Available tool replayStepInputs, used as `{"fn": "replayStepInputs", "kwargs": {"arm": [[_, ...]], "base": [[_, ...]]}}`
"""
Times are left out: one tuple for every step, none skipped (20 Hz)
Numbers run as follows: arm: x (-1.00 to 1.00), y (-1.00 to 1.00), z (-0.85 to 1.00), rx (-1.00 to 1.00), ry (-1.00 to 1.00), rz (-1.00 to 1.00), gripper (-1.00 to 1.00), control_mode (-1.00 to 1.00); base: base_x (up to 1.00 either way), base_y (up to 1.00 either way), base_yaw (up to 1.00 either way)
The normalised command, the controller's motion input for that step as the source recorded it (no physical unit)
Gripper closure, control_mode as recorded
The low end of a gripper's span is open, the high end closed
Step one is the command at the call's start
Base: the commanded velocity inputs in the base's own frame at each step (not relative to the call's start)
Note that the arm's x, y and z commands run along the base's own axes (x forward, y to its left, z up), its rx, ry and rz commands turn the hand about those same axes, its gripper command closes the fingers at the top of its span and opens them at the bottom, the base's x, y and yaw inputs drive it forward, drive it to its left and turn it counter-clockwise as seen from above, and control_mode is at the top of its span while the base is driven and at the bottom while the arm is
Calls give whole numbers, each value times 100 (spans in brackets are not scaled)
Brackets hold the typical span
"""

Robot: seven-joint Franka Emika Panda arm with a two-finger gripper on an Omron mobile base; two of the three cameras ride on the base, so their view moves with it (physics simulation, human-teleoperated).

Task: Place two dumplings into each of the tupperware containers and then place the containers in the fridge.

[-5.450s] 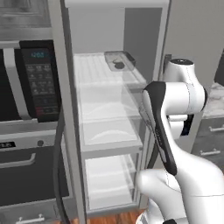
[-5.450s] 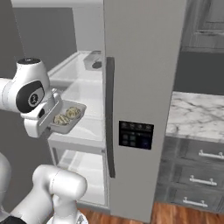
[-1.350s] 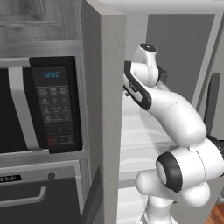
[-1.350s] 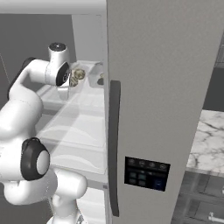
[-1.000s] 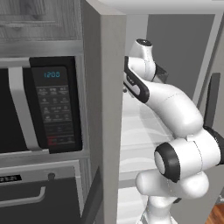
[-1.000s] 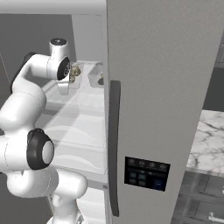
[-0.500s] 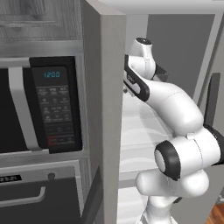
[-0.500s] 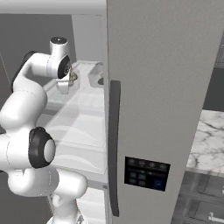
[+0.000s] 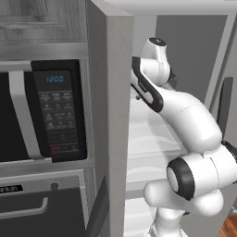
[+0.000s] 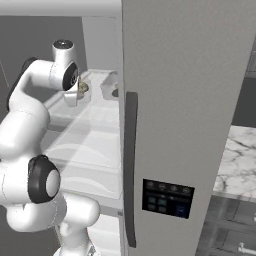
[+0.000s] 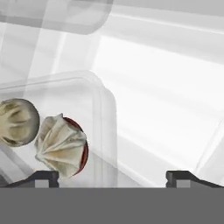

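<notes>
The arm reaches deep into the open fridge [image 10: 165, 100], its gripper [image 11: 111, 176] poised over the upper white shelf [image 11: 166, 113]. In the hand view the two dark tips stand wide apart with nothing between them, whereas a second ago the claw was clamped shut; the release has evidently just been made. The container [image 11: 94, 127] with two dumplings now rests on that shelf: one folded pale dumpling [image 11: 61, 146] lies near the container's front corner, over a reddish patch, and a rounder one [image 11: 15, 121] lies just beside it toward the container's left edge. The left fingertip [image 11: 43, 176] sits close to the container's wall; whether it touches cannot be told. In the right base view a tray [image 10: 80, 92] shows beside the hand near the shelf's left edge, and a second container [image 10: 112, 86] stands further along the same shelf, partly hidden behind the door edge. The microwave [image 9: 46, 111] stands shut to the left of the fridge. Judgement: both containers appear shelved, so the task looks nearly complete; what remains is a clean withdrawal, straight back and slightly up, so the tips do not snag the rim and drag the container off the shelf edge.
</notes>
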Motion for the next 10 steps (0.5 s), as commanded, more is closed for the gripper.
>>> {"fn": "replayStepInputs", "kwargs": {"arm": [[-83, -25, 19, 0, -15, 0, -100, -100], [-97, -29, 29, 0, -7, 0, -100, -100], [-100, -32, 45, 0, 0, 0, -100, -100], [-100, -36, 38, 0, 0, 0, -100, -100], [-100, -29, 35, 0, 0, 0, -100, -100], [-100, -27, 24, 0, 0, 0, -100, -100], [-100, -34, 14, 0, 0, 0, -100, -100], [-100, -34, 16, 0, 0, 0, -100, -100], [-100, -29, 18, -1, 0, 0, -100, -100], [-100, -21, 16, -1, 0, 2, -100, -100]], "base": [[0, 0, 0], [0, 0, 0], [0, 0, 0], [0, 0, 0], [0, 0, 0], [0, 0, 0], [0, 0, 0], [0, 0, 0], [0, 0, 0], [0, 0, 0]]}}
